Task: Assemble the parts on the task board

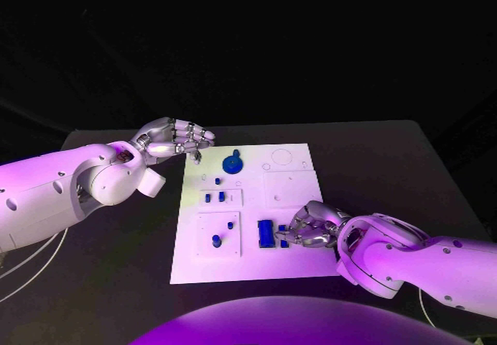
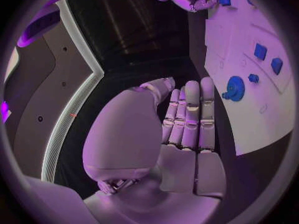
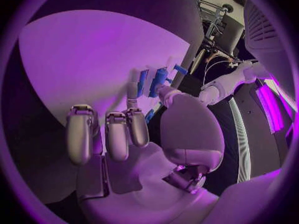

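Note:
The white task board (image 1: 295, 187) lies mid-table. On it sit a blue gear (image 1: 232, 164) (image 2: 234, 88), small blue parts (image 1: 213, 195) (image 2: 268, 57) in its middle left, and two more (image 1: 217, 241) near its front left. My right hand (image 1: 311, 224) (image 3: 134, 129) is held above the board's front right. Its thumb and one finger are above an upright blue block (image 1: 283, 236) (image 3: 157, 80), right beside a longer blue block (image 1: 266, 233) (image 3: 143, 82). My left hand (image 1: 171, 138) (image 2: 184, 124) hovers at the board's far left corner, fingers nearly straight, holding nothing.
The black table (image 1: 393, 165) stretches bare to the right of the board and behind it. The board's far right part (image 1: 285, 162) shows only round and square outlines. My left forearm (image 1: 62, 187) lies over the table's left side.

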